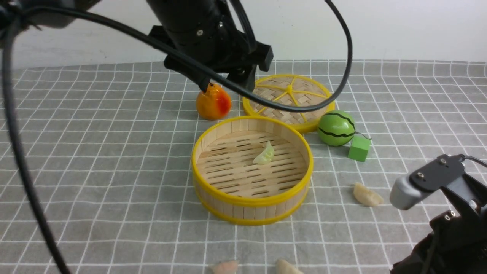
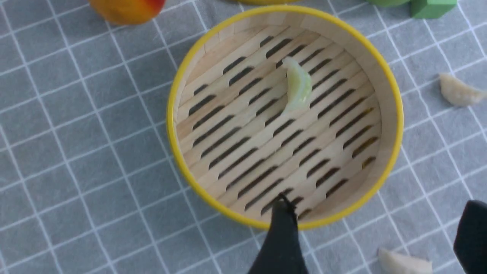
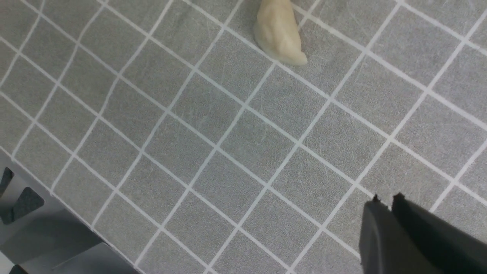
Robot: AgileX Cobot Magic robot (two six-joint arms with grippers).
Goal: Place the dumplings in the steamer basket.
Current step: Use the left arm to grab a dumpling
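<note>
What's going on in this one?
The robot is loading toy dumplings into the round bamboo steamer basket with yellow rims. A pale green crescent dumpling lies on its slatted floor, and the left end effector hovers above the basket, open and empty. Three lie outside on the grey checked cloth: a cream-beige dumpling to the basket's right, a pinkish dumpling and a second cream-beige dumpling at the near edge. The right end effector is shut over bare cloth, holding nothing.

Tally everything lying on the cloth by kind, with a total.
Dumplings: 4 (green dumpling, pinkish dumpling, cream dumpling, second cream dumpling)
Steamer basket: 1
Woven lid: 1
Toy fruit: 2 (orange-red fruit, watermelon)
Green cube: 1
Total: 9
</note>
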